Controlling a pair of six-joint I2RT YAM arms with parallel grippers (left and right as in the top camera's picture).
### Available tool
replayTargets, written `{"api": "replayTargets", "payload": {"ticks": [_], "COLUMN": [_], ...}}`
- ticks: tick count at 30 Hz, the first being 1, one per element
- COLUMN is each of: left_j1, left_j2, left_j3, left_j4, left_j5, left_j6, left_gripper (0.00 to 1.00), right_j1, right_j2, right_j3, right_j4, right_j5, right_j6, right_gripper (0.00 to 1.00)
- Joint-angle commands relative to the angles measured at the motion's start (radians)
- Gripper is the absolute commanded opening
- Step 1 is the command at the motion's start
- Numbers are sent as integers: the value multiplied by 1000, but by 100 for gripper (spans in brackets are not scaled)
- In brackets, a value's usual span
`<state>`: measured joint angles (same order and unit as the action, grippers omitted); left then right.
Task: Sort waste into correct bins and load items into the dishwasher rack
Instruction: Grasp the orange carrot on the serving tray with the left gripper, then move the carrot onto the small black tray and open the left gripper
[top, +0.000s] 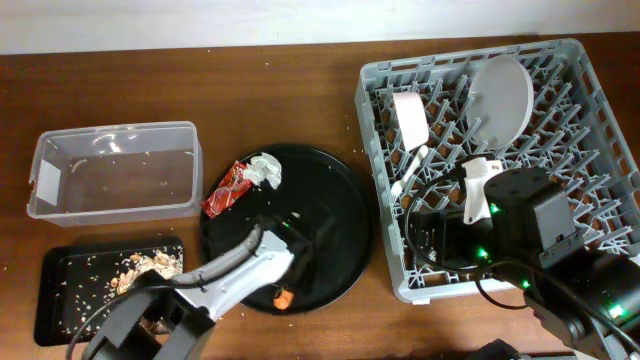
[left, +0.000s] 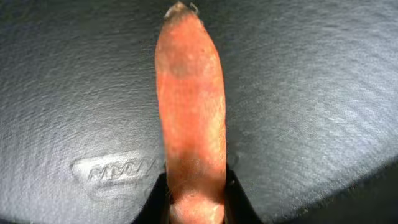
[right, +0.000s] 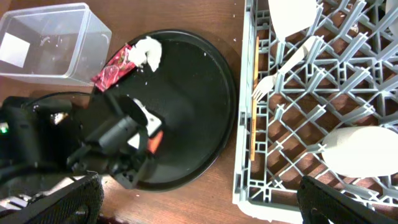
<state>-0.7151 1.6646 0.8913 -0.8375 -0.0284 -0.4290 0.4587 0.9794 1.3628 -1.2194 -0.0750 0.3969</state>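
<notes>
My left gripper (top: 280, 287) is shut on the small orange carrot (top: 285, 297) at the front edge of the large round black tray (top: 335, 215). In the left wrist view the carrot (left: 189, 106) sticks out from between the jaws (left: 196, 202). The red wrapper (top: 225, 190) and white napkin (top: 268, 170) lie on the tray's back left. The clear tub (top: 115, 170) and the black tray with scraps (top: 70, 290) are at the left. The grey rack (top: 590, 90) holds a plate (top: 500, 100), a white cup (top: 410, 118), a fork (right: 273, 78) and a chopstick (right: 255, 106). My right gripper (right: 199, 199) is open and empty.
My right arm (top: 520, 225) hangs over the rack's front left part and hides what is under it. Another white dish (right: 360, 149) shows in the rack in the right wrist view. Crumbs lie in the clear tub.
</notes>
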Motion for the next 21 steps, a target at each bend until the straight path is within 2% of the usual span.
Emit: {"api": "replayTargets", "payload": {"ticks": [1, 4, 5, 9, 11, 12, 13, 14, 15, 16, 17, 19, 20, 21], "left_j1": [140, 427, 579, 1088, 1219, 1257, 1259, 1258, 1258, 1243, 1193, 986, 812, 698], "left_j2": [-108, -293, -344, -364, -365, -365, -365, -366, -367, -367, -367, -367, -353, -332], "left_j3": [54, 57, 57, 35, 27, 27, 34, 61, 114, 187, 257, 317, 317, 317], "left_j4": [-113, -210, -228, -260, -268, -269, -264, -266, -290, -308, -319, -229, -126, -73], "left_j5": [-24, -24, -25, -87, -79, -45, -31, 28, 116, 215, 227, 264, 231, 146], "left_j6": [-127, -185, -185, -189, -181, -140, -121, -93, -77, -11, 17, 132, 246, 284], "left_gripper": [1, 1, 1, 1, 1, 10, 34, 51, 56, 66, 71, 69, 68, 68], "right_j1": [-4, -4, -4, -4, -4, -4, -4, -4, -4, -4, -4, -4, -4, -4], "right_j2": [-2, -2, -2, -2, -2, -2, -2, -2, -2, -2, -2, -2, -2, -2], "right_j3": [6, 6, 6, 6, 6, 6, 6, 6, 6, 6, 6, 6, 6, 6], "right_j4": [3, 3, 3, 3, 5, 16, 23, 25, 25, 26, 28, 30, 29, 29], "right_j5": [8, 8, 8, 8, 8, 8, 8, 8, 8, 8, 8, 8, 8, 3], "right_j6": [8, 8, 8, 8, 8, 8, 8, 8, 8, 8, 8, 8, 8, 8], "right_gripper": [99, 99, 99, 99, 99, 99, 99, 98, 99, 99, 99, 99, 99, 99]}}
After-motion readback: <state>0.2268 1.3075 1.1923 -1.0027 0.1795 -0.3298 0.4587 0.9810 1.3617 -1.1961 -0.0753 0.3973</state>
